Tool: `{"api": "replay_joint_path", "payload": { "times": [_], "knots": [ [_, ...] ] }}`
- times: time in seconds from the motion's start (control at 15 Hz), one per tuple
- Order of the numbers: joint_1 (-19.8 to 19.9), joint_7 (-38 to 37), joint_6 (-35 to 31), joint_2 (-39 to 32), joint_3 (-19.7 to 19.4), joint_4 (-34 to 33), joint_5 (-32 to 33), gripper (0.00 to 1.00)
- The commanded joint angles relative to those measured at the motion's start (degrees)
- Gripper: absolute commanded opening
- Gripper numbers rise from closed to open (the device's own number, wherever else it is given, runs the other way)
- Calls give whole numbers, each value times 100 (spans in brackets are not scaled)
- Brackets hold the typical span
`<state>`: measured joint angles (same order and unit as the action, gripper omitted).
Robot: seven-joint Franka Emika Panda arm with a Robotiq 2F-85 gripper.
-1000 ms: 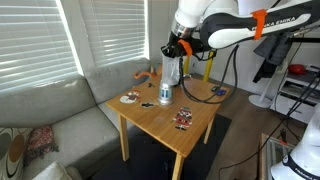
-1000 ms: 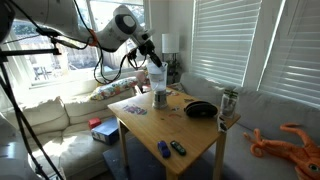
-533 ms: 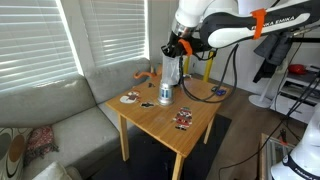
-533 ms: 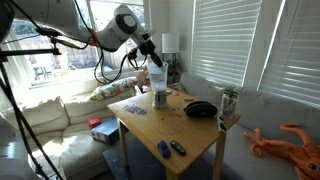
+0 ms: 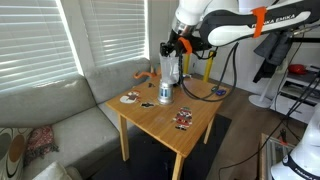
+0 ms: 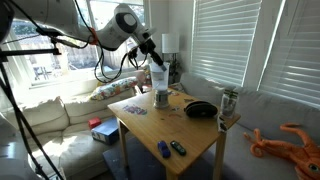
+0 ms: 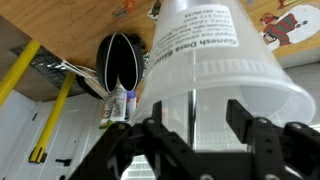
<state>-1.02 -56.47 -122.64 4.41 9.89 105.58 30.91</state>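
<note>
The arm reaches over from above, its claw pointing downward with the fingers spread apart.

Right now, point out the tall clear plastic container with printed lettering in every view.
In an exterior view: the tall clear plastic container stands upright on a silver can on the wooden table, upper centre of the picture.
In an exterior view: the container is near the centre, on the can on the table.
Wrist view: it fills the centre and right.
Shared landmark: the wooden table.
</note>
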Motion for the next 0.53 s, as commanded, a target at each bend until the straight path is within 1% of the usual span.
{"api": "replay_joint_path", "payload": {
  "times": [0.0, 0.07, 0.13, 0.2, 0.27, 0.33, 0.47],
  "knots": [
    [-113, -11, 12, -27, -98, -114, -157, 46],
    [-115, -4, 24, -29, -99, -123, -180, 45],
    [-114, -3, 28, -33, -99, -129, -195, 39],
    [-114, 2, 31, -34, -100, -137, -214, 31],
    [-114, 5, 32, -35, -100, -143, -228, 24],
    [-113, 5, 35, -39, -100, -155, -243, 19],
    [-113, 2, 33, -46, -101, -182, -278, 15]
  ]
}}
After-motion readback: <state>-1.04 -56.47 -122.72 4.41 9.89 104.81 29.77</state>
